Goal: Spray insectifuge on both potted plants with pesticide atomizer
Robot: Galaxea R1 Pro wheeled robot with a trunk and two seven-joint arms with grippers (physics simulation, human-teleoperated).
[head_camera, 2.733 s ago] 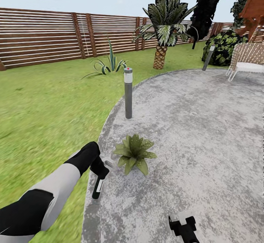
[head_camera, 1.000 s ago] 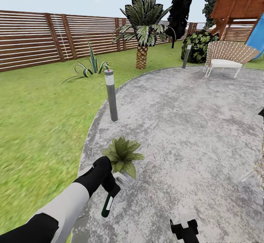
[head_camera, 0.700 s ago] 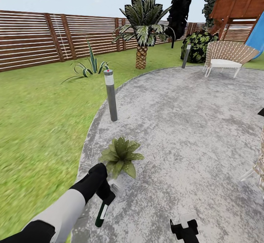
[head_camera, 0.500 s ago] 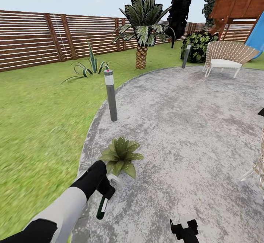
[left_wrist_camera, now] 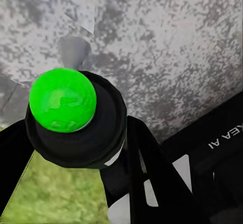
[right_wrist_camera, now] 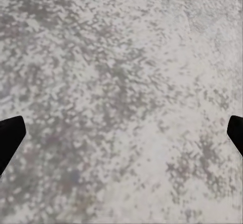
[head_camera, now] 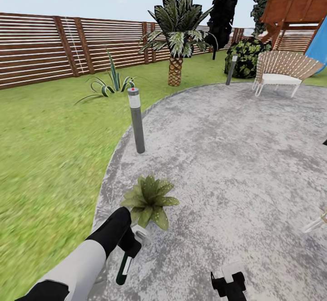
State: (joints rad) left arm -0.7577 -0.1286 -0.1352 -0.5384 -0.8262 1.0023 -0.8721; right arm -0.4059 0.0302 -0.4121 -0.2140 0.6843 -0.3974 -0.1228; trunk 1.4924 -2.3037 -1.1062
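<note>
White letters "EA AI" stand on a black arm part (left_wrist_camera: 215, 148), cut off.

Three cameras, one patio (head_camera: 236, 165).
Head view looks forward and down across paving toward the fence (head_camera: 54, 49); both wrist views stare close at that same mottled stone, the left past the atomizer (left_wrist_camera: 71, 113).

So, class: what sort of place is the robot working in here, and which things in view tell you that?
Most likely a back garden: green lawn bounded by a slatted wooden fence, a round stone patio with a wicker chair, and a palm at the patio's far edge.
</note>
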